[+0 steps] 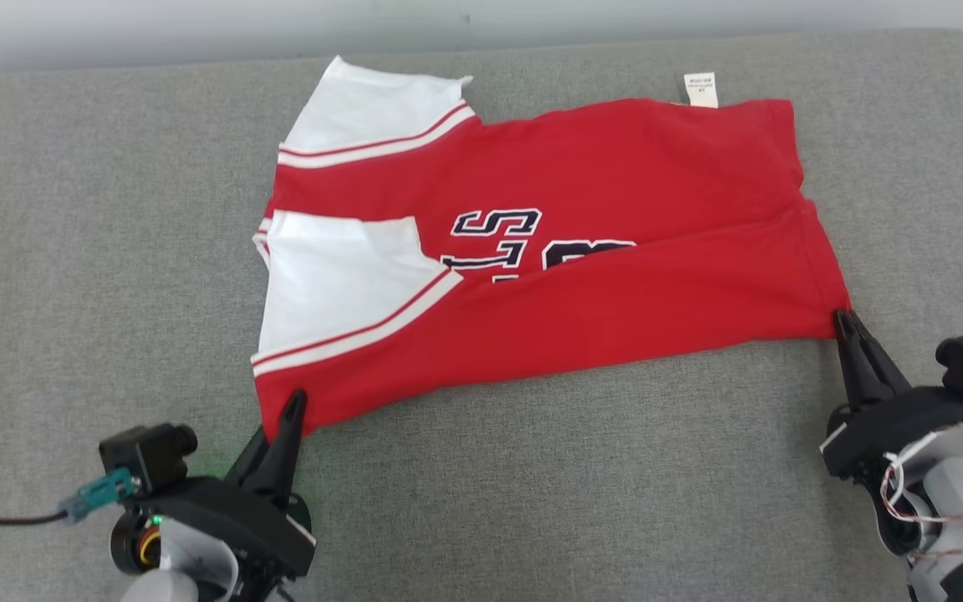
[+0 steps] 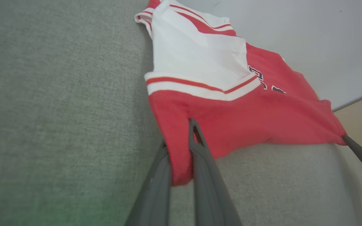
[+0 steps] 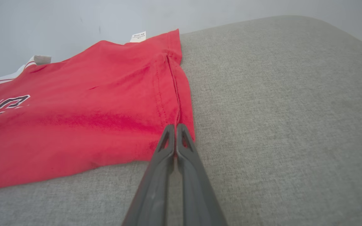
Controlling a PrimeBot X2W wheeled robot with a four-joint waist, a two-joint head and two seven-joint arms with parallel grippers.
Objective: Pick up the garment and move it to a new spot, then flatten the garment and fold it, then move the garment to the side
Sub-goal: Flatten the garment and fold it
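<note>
On the grey fabric surface (image 1: 114, 251) in the head view, the red and white garment (image 1: 615, 167) lies spread sideways. Its sleeves are to your left and its hem to your right, with the near edge lapped over the lettering (image 1: 498, 226). Your left hand (image 1: 293, 405) is pinched on the near left corner, below the white sleeve (image 1: 331, 284). Your right hand (image 1: 845, 322) is pinched on the near right corner.

From the left wrist, the left hand (image 2: 179, 138) has its 2 fingers closed on a bunched fold of the garment (image 2: 247, 116), a deep bite. The right hand (image 2: 346, 138) holds the opposite corner. The cloth looks like light, limp jersey, so expect it to sag and stretch between your 2 holds.

From the right wrist, the right hand (image 3: 175, 127) has its fingers meeting tip to tip on the garment (image 3: 74, 125), right at the hem. That bite looks shallow and may slip, though stitched seams and hems are your firmest places to hold.
</note>
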